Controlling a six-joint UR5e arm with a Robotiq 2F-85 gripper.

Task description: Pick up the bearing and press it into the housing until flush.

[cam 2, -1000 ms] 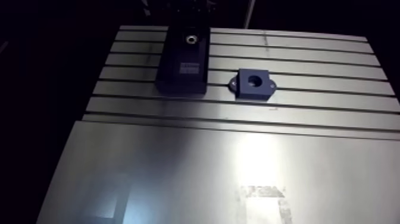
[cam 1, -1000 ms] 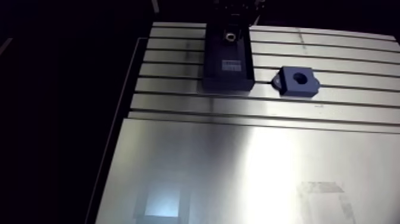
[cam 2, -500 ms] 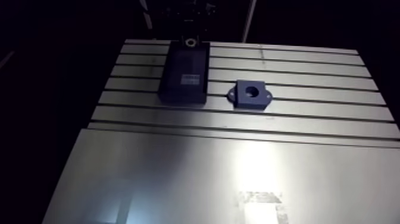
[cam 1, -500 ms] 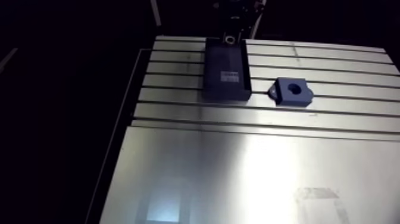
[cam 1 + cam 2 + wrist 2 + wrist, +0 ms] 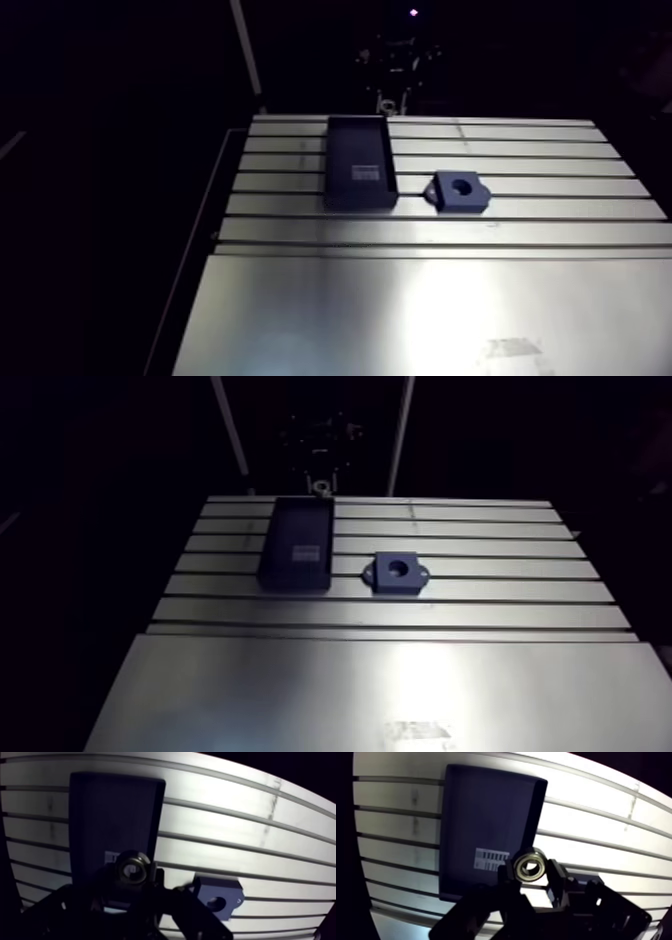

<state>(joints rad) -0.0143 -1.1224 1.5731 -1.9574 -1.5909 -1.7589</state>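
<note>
In the wrist view a shiny metal ring bearing [image 5: 531, 863] is pinched between the two dark fingers of my gripper [image 5: 531, 867], which is shut on it. It hangs in the air over the dark rectangular tray [image 5: 486, 817], beside a white label on the tray floor. The dark blue housing [image 5: 217, 899], with a round bore, lies on the slotted table beside the tray. From the arm view the gripper [image 5: 386, 102] looks small, raised beyond the tray's [image 5: 358, 175] far end, and the housing [image 5: 459, 190] sits to the tray's right.
The slotted aluminium table [image 5: 540, 215] carries the tray and housing on its far half. A smooth metal plate [image 5: 420, 310] covers the near half. The table's left edge [image 5: 215, 215] drops into darkness.
The gripper has risen out of the tray's far end with the bearing in its fingers. The arm camera has pulled back and up, so the whole picture shifted. Tray and housing stay put.
</note>
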